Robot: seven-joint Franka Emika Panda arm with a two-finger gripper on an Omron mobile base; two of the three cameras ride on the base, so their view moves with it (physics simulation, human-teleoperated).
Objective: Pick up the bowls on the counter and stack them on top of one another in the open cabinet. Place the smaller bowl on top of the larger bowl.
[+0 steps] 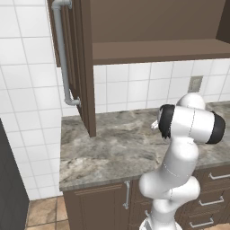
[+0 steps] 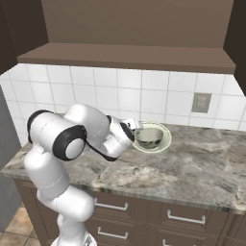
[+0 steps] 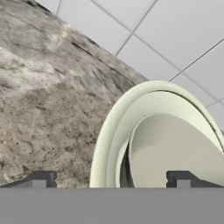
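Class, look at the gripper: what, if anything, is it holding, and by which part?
Nothing is held. The gripper is open, its fingertips straddling the near rim of the larger bowl, with the smaller bowl nested inside it.

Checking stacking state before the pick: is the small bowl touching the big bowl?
Touching. In the right base view the small bowl sits nested inside the big bowl on the counter; the hand view shows the same nesting.
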